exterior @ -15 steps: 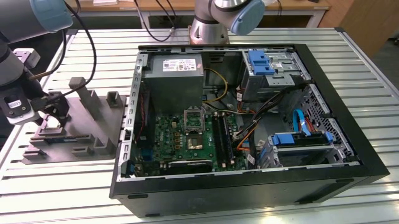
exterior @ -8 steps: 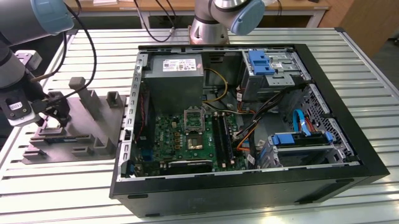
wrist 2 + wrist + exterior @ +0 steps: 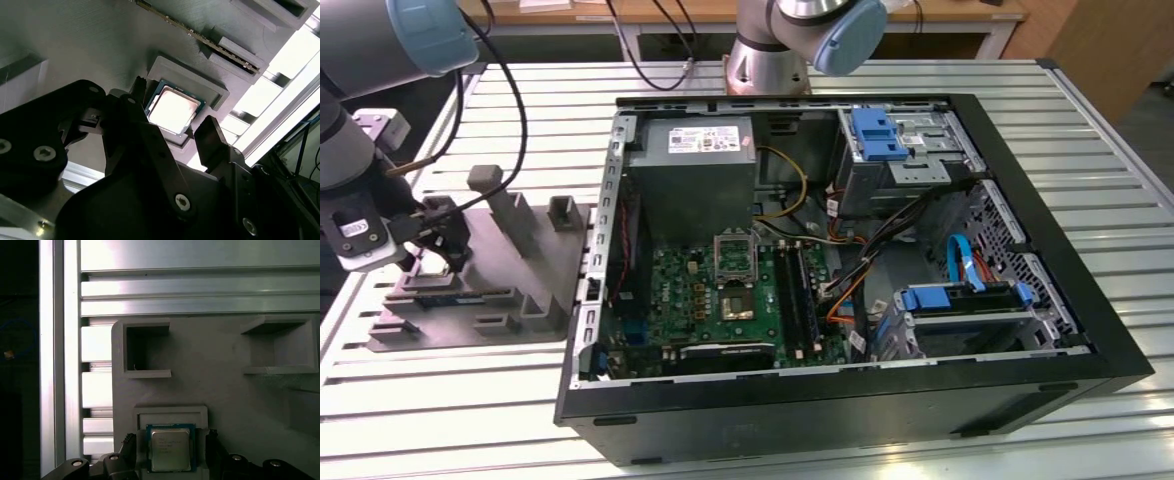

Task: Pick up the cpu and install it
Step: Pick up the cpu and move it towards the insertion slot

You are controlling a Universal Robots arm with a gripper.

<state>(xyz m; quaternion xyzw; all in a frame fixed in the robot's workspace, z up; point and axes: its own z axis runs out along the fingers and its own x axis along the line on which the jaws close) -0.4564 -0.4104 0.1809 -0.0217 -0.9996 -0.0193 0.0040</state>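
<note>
The cpu (image 3: 171, 447), a small square chip with a pale metal top, lies flat in a shallow recess of the grey plastic tray (image 3: 225, 395). In the second wrist view the cpu (image 3: 172, 107) shines brightly between my two black fingers. My gripper (image 3: 171, 440) hangs low over the chip and is open, one fingertip on each side with a small gap to the chip's edges. In the exterior view my gripper (image 3: 434, 262) is down at the tray (image 3: 520, 290), on the exterior view's left. The black socket (image 3: 734, 250) sits on the motherboard inside the open computer case.
The open computer case (image 3: 854, 400) takes up the middle and the exterior view's right, with a grey power-supply box (image 3: 694, 165), cables and blue drive brackets inside. Upright blocks (image 3: 500, 200) rise from the tray beside my gripper. Slatted aluminium table (image 3: 440, 400) lies under everything.
</note>
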